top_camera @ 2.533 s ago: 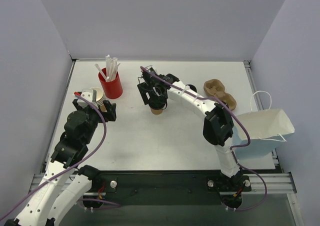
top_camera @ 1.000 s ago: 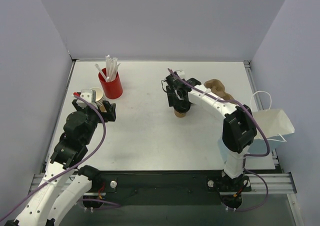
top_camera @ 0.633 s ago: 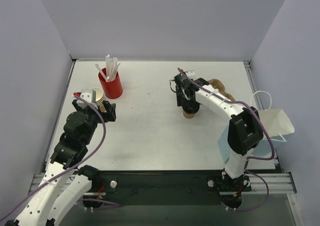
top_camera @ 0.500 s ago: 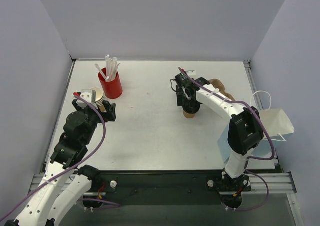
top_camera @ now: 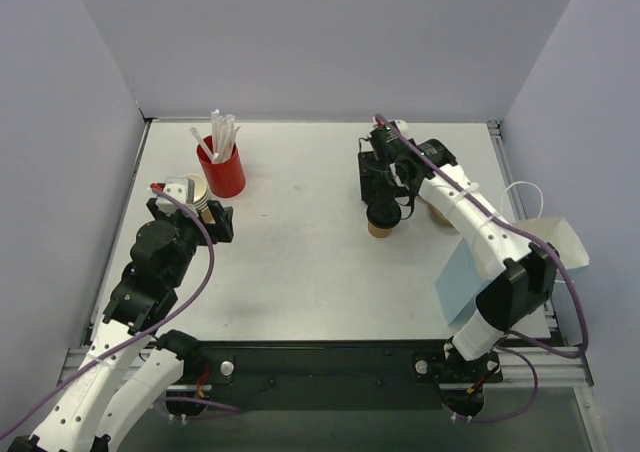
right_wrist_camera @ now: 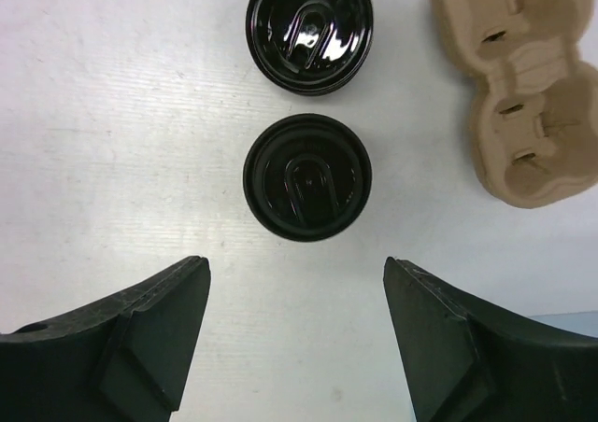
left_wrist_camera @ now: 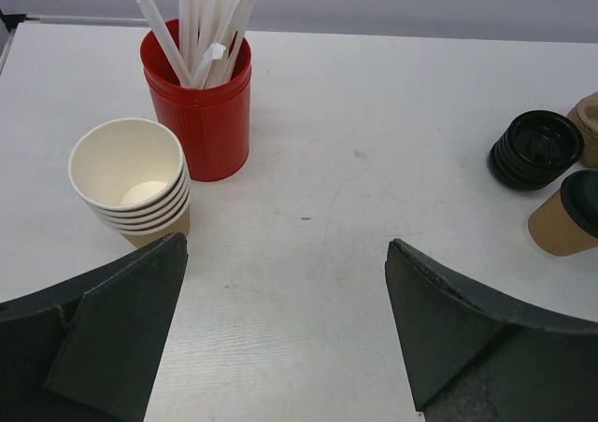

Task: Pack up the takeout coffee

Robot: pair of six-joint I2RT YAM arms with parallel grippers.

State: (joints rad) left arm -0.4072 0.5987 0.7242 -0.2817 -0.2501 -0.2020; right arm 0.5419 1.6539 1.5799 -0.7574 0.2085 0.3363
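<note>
Two fingers (right_wrist_camera: 140, 338) of right gripper (right_wrist_camera: 294, 277) spread wide, touching nothing; takeout coffee (right_wrist_camera: 306, 177) upright, centred just beyond the tips.

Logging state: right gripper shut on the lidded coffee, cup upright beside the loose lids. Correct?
No: the right gripper stands open, clear of the lidded coffee, as the right wrist view shows. The cup is upright beside the loose lids.
</note>
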